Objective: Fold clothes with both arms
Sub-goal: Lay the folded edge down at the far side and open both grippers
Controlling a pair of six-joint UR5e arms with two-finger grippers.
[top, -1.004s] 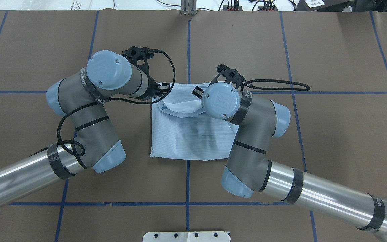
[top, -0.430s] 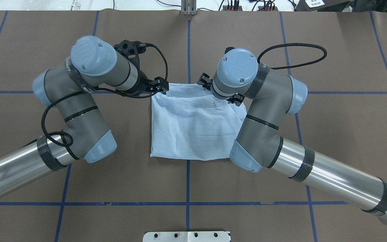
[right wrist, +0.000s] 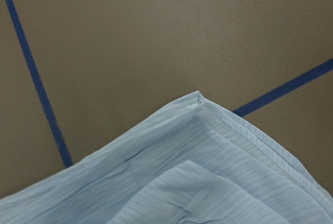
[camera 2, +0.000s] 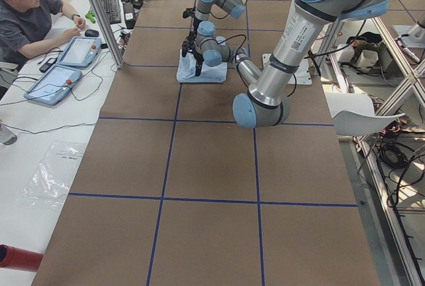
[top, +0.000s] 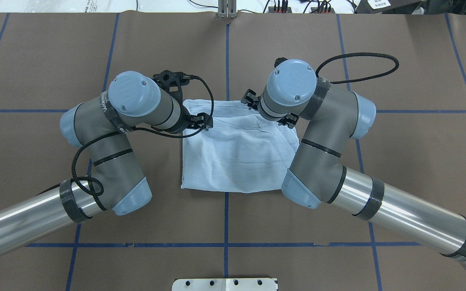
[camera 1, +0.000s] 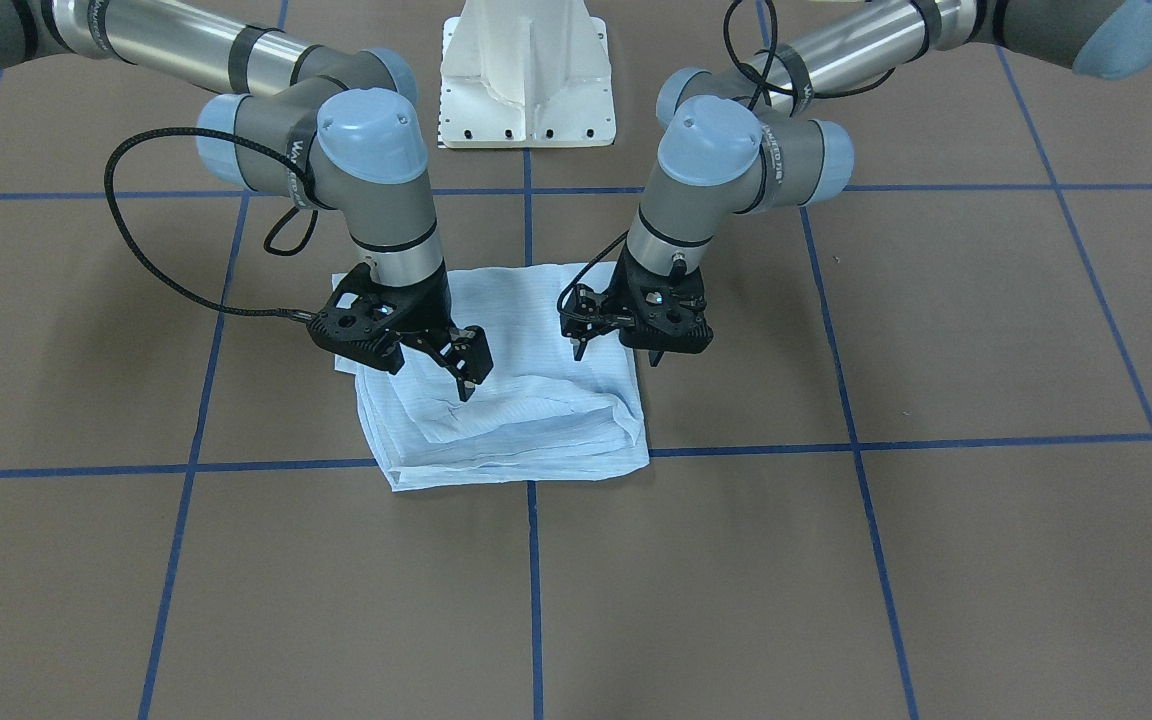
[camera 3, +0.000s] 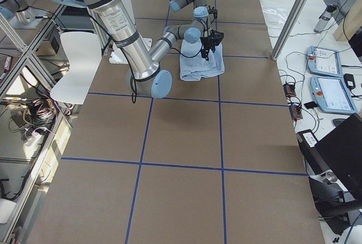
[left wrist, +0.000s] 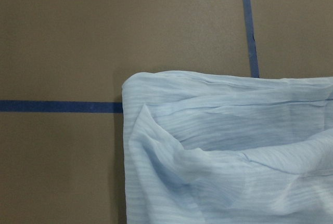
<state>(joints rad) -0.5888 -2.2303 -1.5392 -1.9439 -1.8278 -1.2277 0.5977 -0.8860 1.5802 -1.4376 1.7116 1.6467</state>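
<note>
I see the shirt (camera 1: pixel 526 425) folded on the surface (camera 1: pixel 836 560). Left tool (camera 1: pixel 616 355) and right tool (camera 1: pixel 433 368) hang above it, jaws apart.

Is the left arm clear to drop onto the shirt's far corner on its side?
Likely yes: the left gripper hangs just above that corner of the shirt, jaws apart and empty, with nothing between; the right gripper is over the other side.

The brown table (top: pixel 399 161) is carrying a folded shirt (top: pixel 233 161), lying ahead of the white base (top: pixel 225 284), straddling a blue tape line (top: pixel 226 226).
</note>
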